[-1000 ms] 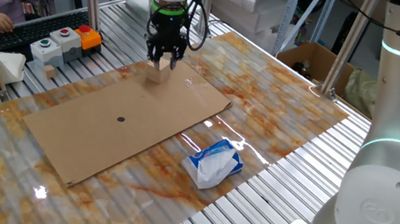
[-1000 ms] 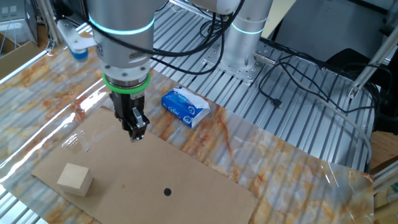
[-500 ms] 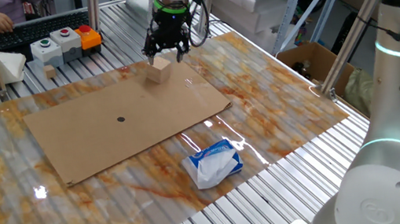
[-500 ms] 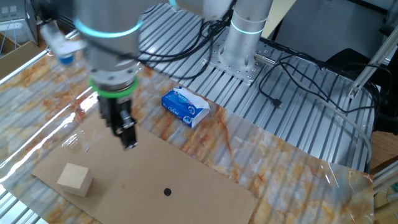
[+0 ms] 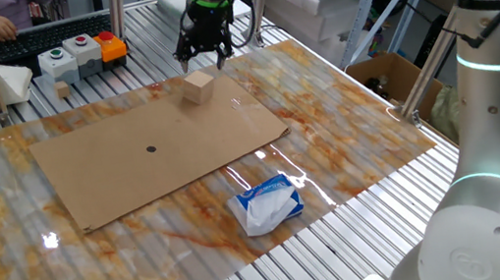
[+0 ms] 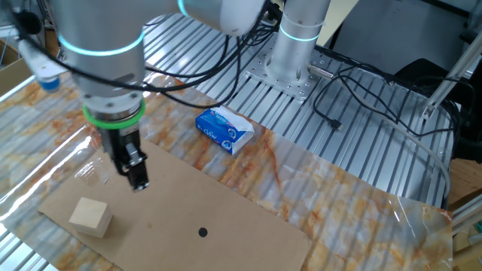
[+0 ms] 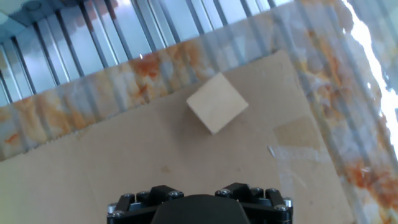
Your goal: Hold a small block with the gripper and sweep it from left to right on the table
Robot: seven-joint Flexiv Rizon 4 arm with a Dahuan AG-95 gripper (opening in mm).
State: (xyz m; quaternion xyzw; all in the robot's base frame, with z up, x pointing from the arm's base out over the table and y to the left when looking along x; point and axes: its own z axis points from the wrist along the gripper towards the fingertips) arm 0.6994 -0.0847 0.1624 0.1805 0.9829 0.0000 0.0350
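Observation:
The small block, a pale tan wooden cube, rests on the brown cardboard sheet near its far edge. It lies free, with nothing touching it. My gripper hangs just above and behind it, black fingers spread open and empty. In the other fixed view the gripper hovers up and to the right of the block, with a clear gap between them. The hand view shows the block ahead on the cardboard; my black fingers show at the bottom. The marbled table lies under the cardboard.
A white-and-blue soft packet lies on the marbled sheet near the cardboard's front corner. A button box stands at the back left on the metal slats. A dark dot marks the cardboard's middle. Cables trail near the arm's base.
My gripper has opened wider and drifted up and away from where it hung a second ago. The block has stayed in its place on the cardboard.

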